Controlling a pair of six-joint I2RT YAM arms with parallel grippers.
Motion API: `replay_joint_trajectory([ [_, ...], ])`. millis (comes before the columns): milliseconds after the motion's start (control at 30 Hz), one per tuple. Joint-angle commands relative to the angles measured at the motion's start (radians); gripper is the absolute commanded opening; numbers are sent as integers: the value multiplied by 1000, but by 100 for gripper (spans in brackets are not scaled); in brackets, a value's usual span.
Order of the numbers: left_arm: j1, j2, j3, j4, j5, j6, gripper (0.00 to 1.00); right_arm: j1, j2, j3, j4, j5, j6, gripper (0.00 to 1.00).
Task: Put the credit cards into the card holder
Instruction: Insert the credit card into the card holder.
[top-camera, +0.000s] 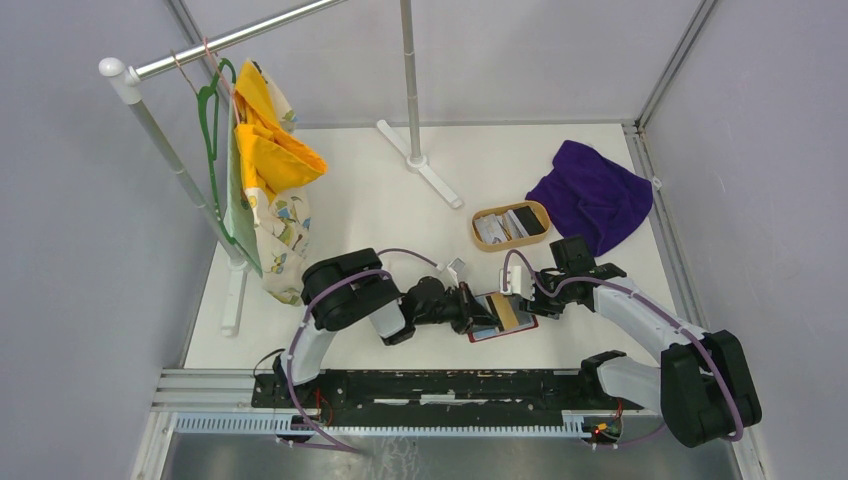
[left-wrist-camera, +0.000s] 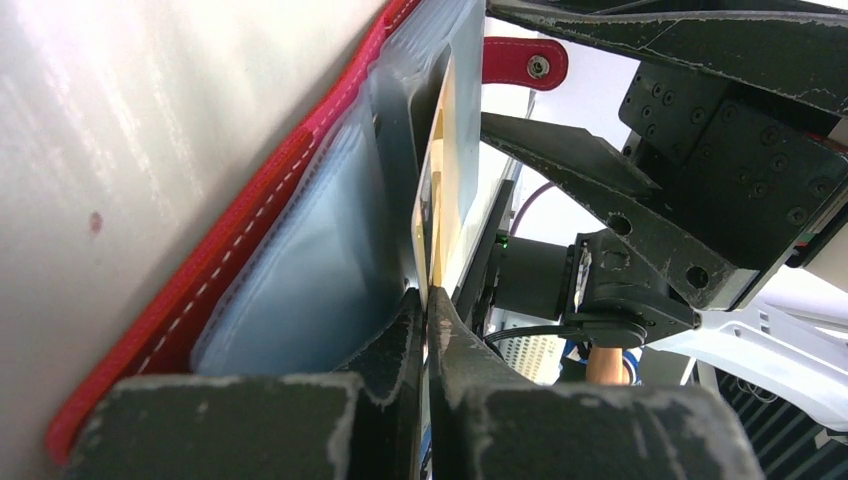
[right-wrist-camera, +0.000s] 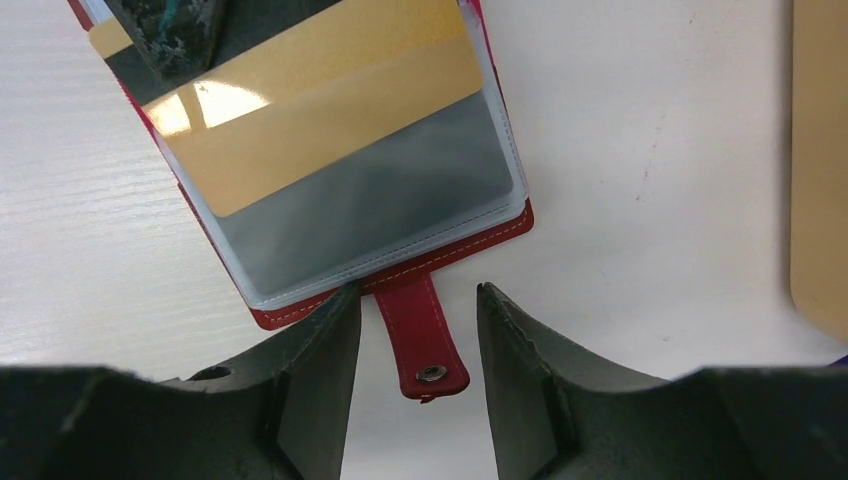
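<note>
The red card holder (top-camera: 515, 328) lies open on the table, its clear sleeves (right-wrist-camera: 400, 200) facing up and its snap tab (right-wrist-camera: 420, 335) pointing toward my right gripper. My left gripper (left-wrist-camera: 425, 300) is shut on the near end of a gold credit card (right-wrist-camera: 330, 100) with a dark stripe. The card's other end sits inside a clear sleeve. My right gripper (right-wrist-camera: 415, 300) is open astride the snap tab, with its left finger (right-wrist-camera: 310, 340) at the holder's red edge (right-wrist-camera: 480, 238). More credit cards (top-camera: 505, 226) lie in the tan tray.
A tan oval tray (top-camera: 540, 213) stands behind the holder, with a purple cloth (top-camera: 592, 195) to its right. A clothes rack's foot (top-camera: 425, 172) is at the back centre. Yellow and patterned fabric (top-camera: 270, 180) hangs from a green hanger at the left.
</note>
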Motion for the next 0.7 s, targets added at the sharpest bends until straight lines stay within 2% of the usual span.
replay_joint_trajectory([
  [0, -2, 39, 30, -57, 38, 5, 6, 8, -12, 11, -1, -6, 16, 52],
  [433, -2, 44, 69, -83, 60, 18, 19, 9, -116, 32, 36, -55, 68, 53],
  [667, -2, 33, 67, -86, 59, 24, 22, 15, -130, 23, 51, -269, 88, 53],
])
